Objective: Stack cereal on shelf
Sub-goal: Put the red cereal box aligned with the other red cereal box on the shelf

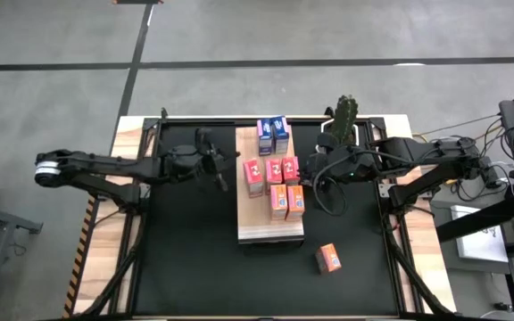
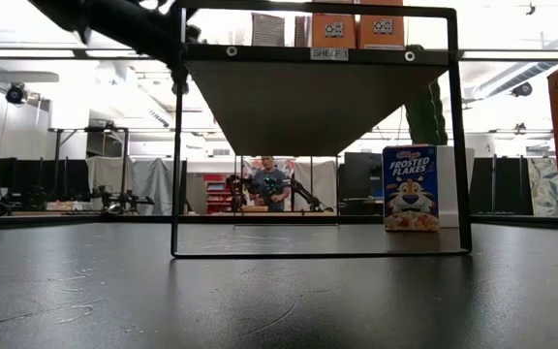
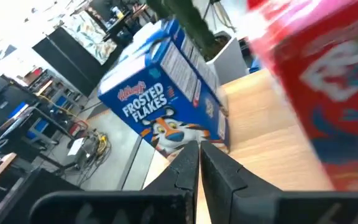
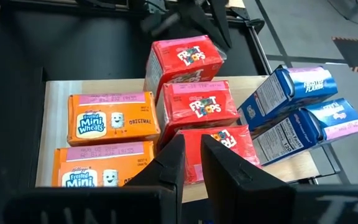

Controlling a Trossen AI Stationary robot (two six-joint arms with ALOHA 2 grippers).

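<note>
The shelf (image 1: pixel 250 225), a light wood board raised on a black frame, carries several cereal boxes: two blue (image 1: pixel 273 134) at its far end, three red (image 1: pixel 273 171) in the middle and two orange (image 1: pixel 286 201) nearer. Another orange box (image 1: pixel 328 259) lies on the black mat, and a blue one (image 2: pixel 410 189) stands on the mat. My left gripper (image 1: pixel 224 178) is shut beside the shelf's left edge, its tips (image 3: pixel 197 149) pointing toward a blue box (image 3: pixel 163 99). My right gripper (image 4: pixel 191 158) hovers above the red boxes (image 4: pixel 197 106), with a narrow gap and nothing in it.
A cactus (image 1: pixel 344 114) in a white pot stands on the table's far side, right of the shelf and just behind my right arm. The black mat (image 1: pixel 194 259) lies bare to the near left. A person (image 2: pixel 267 184) stands in the room far behind the table.
</note>
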